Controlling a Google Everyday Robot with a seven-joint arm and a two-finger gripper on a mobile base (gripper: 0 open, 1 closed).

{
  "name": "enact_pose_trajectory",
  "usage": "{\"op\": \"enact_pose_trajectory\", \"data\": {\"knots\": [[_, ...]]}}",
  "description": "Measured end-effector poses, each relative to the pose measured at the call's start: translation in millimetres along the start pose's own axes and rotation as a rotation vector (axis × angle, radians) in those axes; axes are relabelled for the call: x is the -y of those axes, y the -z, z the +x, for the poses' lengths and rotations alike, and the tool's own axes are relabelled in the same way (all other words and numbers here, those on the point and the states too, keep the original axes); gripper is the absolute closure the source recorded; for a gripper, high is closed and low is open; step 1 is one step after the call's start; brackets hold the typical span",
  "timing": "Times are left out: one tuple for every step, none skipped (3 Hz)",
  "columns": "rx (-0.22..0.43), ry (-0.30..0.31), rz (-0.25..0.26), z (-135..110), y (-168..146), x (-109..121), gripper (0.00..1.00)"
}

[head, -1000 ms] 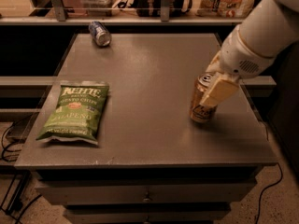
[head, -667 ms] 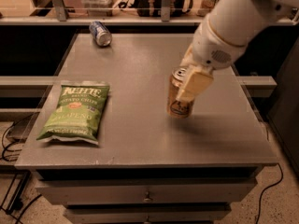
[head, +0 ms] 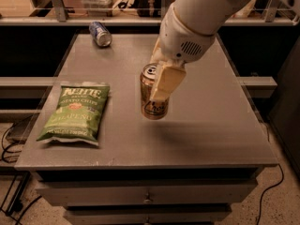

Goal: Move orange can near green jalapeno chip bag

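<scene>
Orange can point(head: 151, 110) upright, clamped in claw point(head: 157, 92) over table point(head: 225, 125); arm point(head: 199, 20) slanting from upper right.

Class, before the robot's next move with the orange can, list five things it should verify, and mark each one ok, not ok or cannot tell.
1. The hand grips the orange can: ok, a finger is pressed against its side.
2. The can is upright: ok, roughly.
3. The way to the chip bag is free: ok, only bare table lies between them.
4. The orange can is close beside the bag: not ok, a clear gap separates them.
5. The blue can is out of the way: ok, it lies on its side at the far end.
</scene>
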State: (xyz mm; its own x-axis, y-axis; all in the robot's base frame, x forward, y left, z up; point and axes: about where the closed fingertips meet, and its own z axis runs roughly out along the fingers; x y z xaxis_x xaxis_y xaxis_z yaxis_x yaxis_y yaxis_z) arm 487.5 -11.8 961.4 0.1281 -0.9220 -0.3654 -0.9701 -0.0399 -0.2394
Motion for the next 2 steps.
{"op": "enact_pose_trajectory", "data": {"knots": [[0.028,0.006,0.001,-8.8,-6.6,3.0,1.00],[0.074,0.047,0.003,-32.9,-17.3,9.0,1.00]]}}
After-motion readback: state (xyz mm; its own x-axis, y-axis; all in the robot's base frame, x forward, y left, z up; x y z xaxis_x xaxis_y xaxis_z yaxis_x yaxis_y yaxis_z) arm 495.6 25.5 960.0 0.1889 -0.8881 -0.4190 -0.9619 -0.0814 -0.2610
